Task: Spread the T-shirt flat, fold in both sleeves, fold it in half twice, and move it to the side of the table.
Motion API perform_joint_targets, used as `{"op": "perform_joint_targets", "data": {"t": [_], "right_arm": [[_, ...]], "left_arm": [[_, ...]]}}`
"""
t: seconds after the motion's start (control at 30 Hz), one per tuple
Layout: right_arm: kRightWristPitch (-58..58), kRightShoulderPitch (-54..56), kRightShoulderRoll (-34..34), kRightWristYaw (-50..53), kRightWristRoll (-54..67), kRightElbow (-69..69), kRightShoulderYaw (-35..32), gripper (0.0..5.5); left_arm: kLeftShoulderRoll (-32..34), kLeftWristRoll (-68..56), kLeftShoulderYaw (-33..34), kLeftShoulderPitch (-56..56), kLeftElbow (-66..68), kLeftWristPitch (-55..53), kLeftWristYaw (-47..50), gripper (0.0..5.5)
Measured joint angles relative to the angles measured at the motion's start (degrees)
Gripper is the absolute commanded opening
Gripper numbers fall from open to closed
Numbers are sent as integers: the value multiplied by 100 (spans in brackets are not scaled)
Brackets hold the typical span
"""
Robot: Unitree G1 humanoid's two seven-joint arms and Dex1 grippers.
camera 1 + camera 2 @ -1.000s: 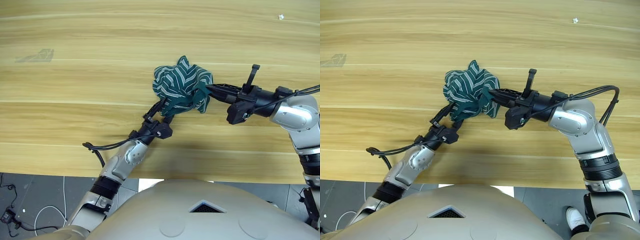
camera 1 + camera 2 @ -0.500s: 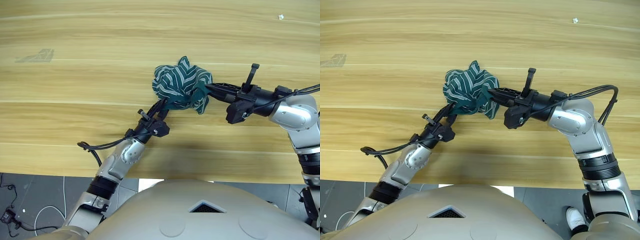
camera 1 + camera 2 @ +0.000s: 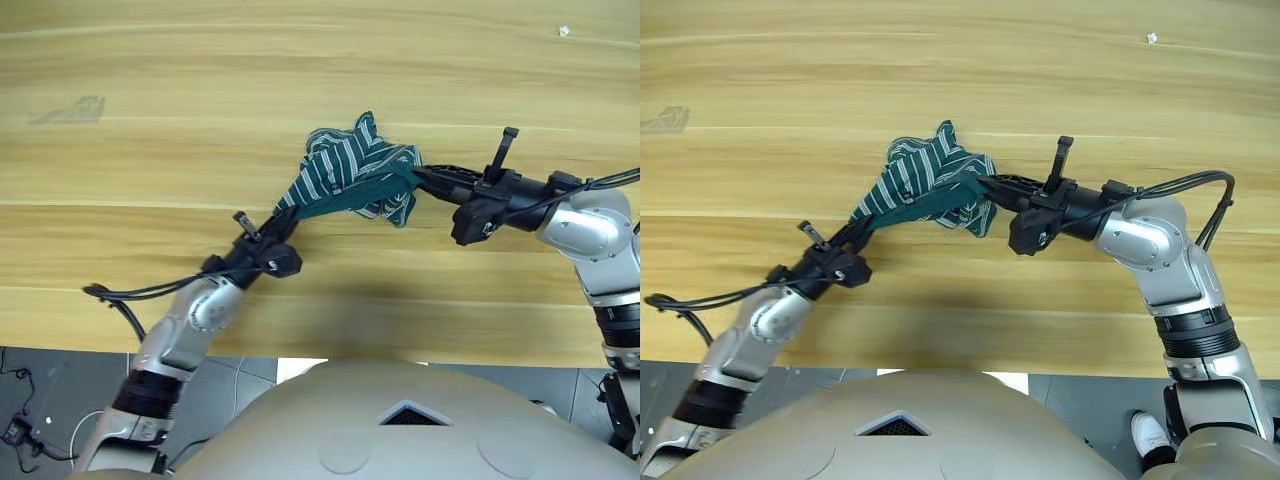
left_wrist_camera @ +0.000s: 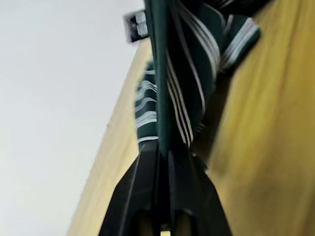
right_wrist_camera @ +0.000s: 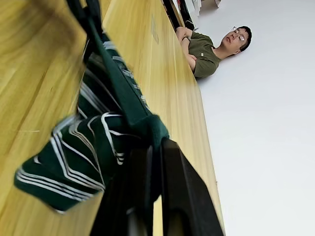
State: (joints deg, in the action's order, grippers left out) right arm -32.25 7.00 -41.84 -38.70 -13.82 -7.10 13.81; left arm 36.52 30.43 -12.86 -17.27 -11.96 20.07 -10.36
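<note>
Head cam: T-shirt (image 3: 350, 178) stretched btwn L gripper (image 3: 284, 214) & R gripper (image 3: 419, 177) over table (image 3: 180, 90); wrist cams show both pinched tight on its dark edge.

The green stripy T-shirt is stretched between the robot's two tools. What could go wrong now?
1. The dark green T-shirt with white stripes is pinched by a thin edge in the left tool and the right tool, taut between them. Pulling further might slip it from one tool or strain the cloth.
2. The rest is bunched up, so it may end up crumpled on the light wooden table instead of flat.
</note>
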Motion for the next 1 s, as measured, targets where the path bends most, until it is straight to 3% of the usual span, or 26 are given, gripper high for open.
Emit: {"op": "perform_joint_targets", "data": {"t": [0.17,0.3,0.5,0.67,0.87,1.0], "right_arm": [[42,316,-113,-259,267,189,-57,0],[536,334,-612,-1269,1412,-37,-63,0],[2611,1200,-1495,-3522,4194,-323,-521,0],[4517,2572,-1566,-4550,5831,-111,-998,0],[5311,3264,-1572,-5222,5533,596,-855,0],[4362,3713,-1534,-5309,3912,1547,-67,0]], "left_arm": [[1025,-741,721,941,-1077,-421,-1632,0],[1428,-1037,667,1846,-1094,-617,-2710,0],[2366,-1744,119,3884,-976,-936,-5411,0],[2799,-3482,236,5079,-1641,-2762,-7074,0],[2789,-4088,220,5991,-1485,-3750,-7531,0],[2690,-3823,-190,6482,-1005,-3602,-7671,0]]}}
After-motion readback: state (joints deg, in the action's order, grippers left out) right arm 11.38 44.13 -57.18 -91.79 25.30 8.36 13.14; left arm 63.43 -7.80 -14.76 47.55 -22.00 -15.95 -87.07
